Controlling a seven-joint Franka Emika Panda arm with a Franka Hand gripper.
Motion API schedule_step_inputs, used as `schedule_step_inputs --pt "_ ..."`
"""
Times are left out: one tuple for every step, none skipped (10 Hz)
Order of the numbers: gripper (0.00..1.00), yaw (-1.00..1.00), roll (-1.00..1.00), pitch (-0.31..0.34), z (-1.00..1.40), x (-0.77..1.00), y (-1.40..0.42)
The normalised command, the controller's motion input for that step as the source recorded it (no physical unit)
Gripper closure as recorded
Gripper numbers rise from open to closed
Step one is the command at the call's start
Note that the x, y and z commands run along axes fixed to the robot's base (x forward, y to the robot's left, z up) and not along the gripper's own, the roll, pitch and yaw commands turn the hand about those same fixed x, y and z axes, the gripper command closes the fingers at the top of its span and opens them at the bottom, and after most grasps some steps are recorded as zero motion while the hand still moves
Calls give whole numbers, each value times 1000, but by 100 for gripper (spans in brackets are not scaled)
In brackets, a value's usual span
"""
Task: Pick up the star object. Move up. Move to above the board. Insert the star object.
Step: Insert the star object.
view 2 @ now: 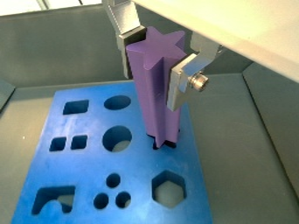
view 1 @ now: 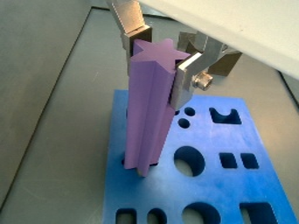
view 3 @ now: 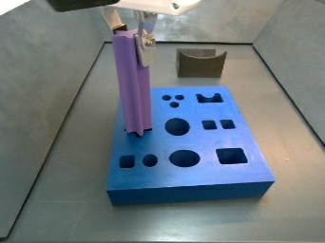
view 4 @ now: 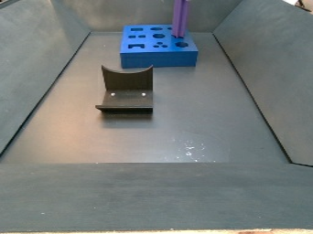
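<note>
Side views: gripper (view 3: 133, 36) grips star object (view 3: 131, 84) upright on board (view 3: 191, 180) — fixture (view 4: 124, 91) well apart.

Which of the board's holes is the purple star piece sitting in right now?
The star-shaped hole at the board edge, beside the round hole. The star piece, gripped by the claw, stands upright in it; every other hole is empty.

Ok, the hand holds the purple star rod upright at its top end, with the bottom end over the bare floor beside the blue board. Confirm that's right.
Not quite. The hand does grip the purple star rod upright at its top end, but the bottom end is not beside the blue board: both side views show it standing on the board, at a hole near one edge. How deep it sits cannot be told.
</note>
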Motion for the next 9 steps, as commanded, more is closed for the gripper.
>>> schedule_step_inputs --pt "100 0 16 0 -51 0 0" --pt "100 0 319 0 -717 0 -3" --pt "100 0 299 0 -797 0 -9" --pt "100 -3 276 -3 -831 0 -9" --pt "100 -3 264 -11 -854 6 -40" --pt "100 0 309 -3 -780 51 -149" --pt "100 0 326 0 -734 80 -143" --pt "100 0 366 0 -654 74 -174" --pt "100 -3 496 0 -400 120 -329"
